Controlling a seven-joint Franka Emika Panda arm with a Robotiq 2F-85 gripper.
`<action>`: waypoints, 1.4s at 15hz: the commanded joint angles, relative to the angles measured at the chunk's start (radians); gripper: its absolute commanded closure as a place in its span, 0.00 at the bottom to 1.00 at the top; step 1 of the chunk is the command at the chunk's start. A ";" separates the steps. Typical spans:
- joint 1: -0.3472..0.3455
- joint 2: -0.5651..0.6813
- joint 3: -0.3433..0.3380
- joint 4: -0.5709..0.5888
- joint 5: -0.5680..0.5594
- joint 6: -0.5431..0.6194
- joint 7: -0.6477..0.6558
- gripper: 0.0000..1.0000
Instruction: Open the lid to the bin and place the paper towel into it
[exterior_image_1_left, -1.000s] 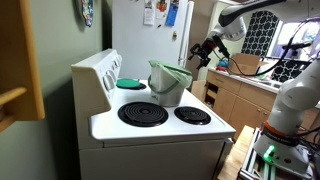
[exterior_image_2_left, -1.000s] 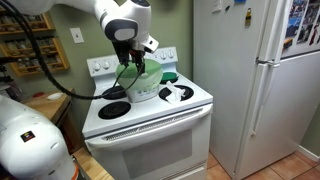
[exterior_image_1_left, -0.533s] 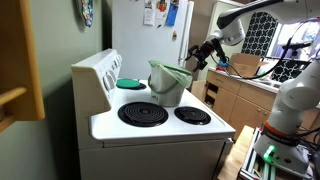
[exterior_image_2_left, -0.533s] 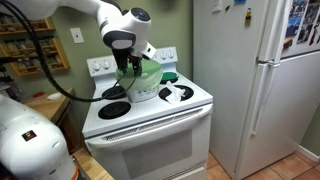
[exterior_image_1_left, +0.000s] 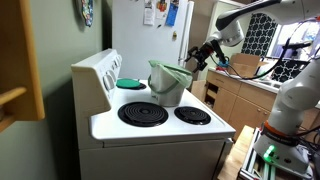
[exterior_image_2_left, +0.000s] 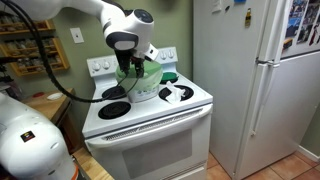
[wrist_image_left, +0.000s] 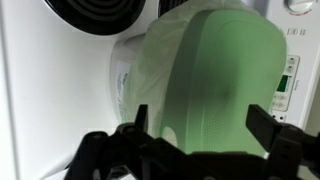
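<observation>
Sitting on the white stove (exterior_image_1_left: 160, 128), the bin (exterior_image_1_left: 167, 90) is toward the back of the cooktop, just ahead of the control panel (exterior_image_1_left: 97, 72). Same spot in both exterior views; bin (exterior_image_2_left: 146, 86) is partly blocked by the arm (exterior_image_2_left: 122, 25) in one of them.

Gripper (exterior_image_1_left: 197, 57) is at the bin's upper edge, on the side away from the control panel. Can't tell from the exterior views if it's touching. In an exterior view the gripper (exterior_image_2_left: 135, 68) comes down from above, over the bin's top.

Wrist view: the lid (wrist_image_left: 228, 75) fills about a third of the frame and the pale green dome faces the camera. Fingers (wrist_image_left: 140, 117) are spread apart, one on each side of the lid's width, nothing clamped between them. Gripper (wrist_image_left: 200, 125) is centred on the lid. The lid is shut, not lifted.

There's whitish translucent material (wrist_image_left: 124, 78) against the bin's wall in the wrist view. It's a liner, not the paper towel.

Around the bin:
- The teal disc (exterior_image_1_left: 131, 83) lies flat just beside the bin on the control-panel side. It also shows in an exterior view as the disc (exterior_image_2_left: 170, 76).
- The large coil burner (exterior_image_1_left: 143, 114) is in front of the bin.
- The smaller coil burner (exterior_image_1_left: 192, 116) is in front of the bin, off to the gripper side.
- The fridge (exterior_image_1_left: 150, 30) is behind the bin.
</observation>
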 joint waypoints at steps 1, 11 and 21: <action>-0.013 0.052 -0.027 0.010 0.039 -0.031 -0.062 0.00; -0.036 0.152 -0.068 0.038 0.283 -0.111 -0.276 0.00; -0.065 0.227 -0.056 0.077 0.403 -0.170 -0.346 0.00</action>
